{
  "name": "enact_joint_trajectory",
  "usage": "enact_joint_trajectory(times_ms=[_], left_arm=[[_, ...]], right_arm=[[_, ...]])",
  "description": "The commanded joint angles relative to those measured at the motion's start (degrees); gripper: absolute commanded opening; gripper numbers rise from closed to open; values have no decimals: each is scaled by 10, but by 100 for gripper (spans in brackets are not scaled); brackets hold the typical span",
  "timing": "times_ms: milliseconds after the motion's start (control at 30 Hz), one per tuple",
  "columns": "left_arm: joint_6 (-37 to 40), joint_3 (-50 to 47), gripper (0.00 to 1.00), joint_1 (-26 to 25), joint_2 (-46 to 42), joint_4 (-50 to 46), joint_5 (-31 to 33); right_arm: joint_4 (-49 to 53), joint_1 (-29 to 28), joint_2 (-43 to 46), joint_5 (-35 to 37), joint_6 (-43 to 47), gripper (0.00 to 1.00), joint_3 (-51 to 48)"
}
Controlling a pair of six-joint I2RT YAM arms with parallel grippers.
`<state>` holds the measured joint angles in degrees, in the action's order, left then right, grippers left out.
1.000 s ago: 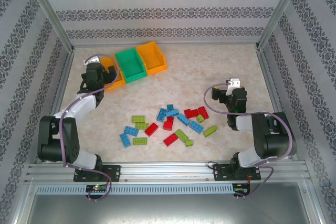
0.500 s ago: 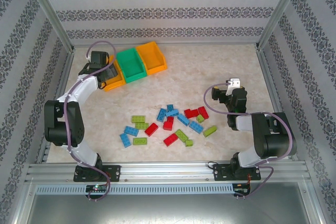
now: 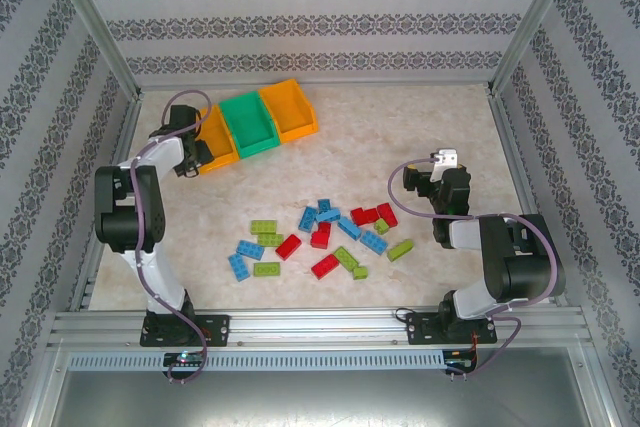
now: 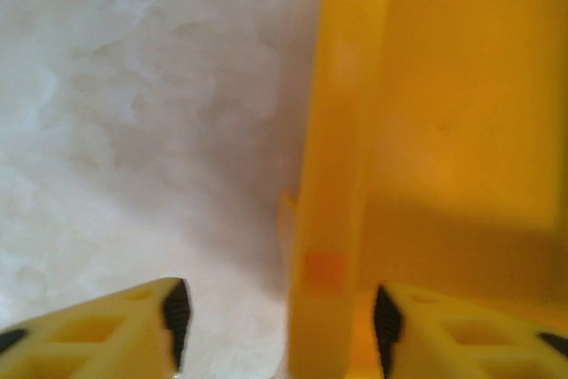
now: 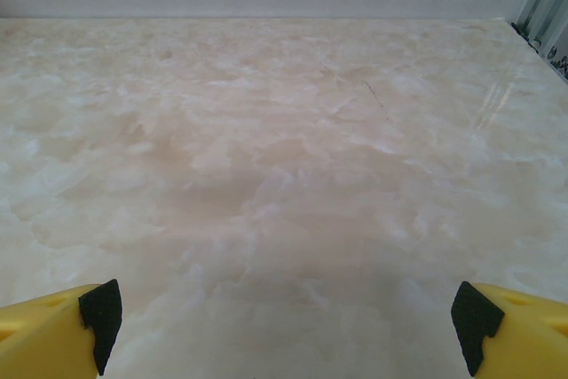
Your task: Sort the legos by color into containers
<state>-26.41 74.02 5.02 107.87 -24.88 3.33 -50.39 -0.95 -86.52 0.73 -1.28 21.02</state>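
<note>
Three joined bins stand at the back left: an orange one (image 3: 217,137), a green one (image 3: 248,124) and another orange one (image 3: 290,110). Red, blue and lime legos (image 3: 322,237) lie scattered on the table's middle. My left gripper (image 3: 190,154) is open and straddles the left wall of the left orange bin (image 4: 333,175), one finger outside over the table and one inside the bin; it holds no brick. My right gripper (image 3: 416,179) is open over bare table (image 5: 288,312), to the right of the legos.
Metal frame rails and patterned walls close in the table on the left, back and right. Bare marbled surface (image 5: 284,130) stretches ahead of the right gripper. The left arm's elbow (image 3: 122,209) stands tall by the left rail.
The left arm has folded back toward the left rail, and its gripper has come down onto the left orange bin's outer left wall. The right arm has not moved.
</note>
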Motion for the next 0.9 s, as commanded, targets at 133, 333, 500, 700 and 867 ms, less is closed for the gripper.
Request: enact_joint_trajectory(times_ms=[133,333,500,700,867], left_arm=[[10,34,33,11,30,-3,-20],[35,18,2,11,23,18,-48],[47,-45,0,5,-23,61,-59],[63,-76,0,-33,-57,77,-57],[85,-69,0,-89,-65,62,-43]], right_arm=[[-7,2,0,1,-1,98,12],[55,-10,32,10,11,98,33],[262,-38,108,11,-27,98,96],[551,-102,149,24,-40,96,192],[717,-117,185,17,-126,92,228]])
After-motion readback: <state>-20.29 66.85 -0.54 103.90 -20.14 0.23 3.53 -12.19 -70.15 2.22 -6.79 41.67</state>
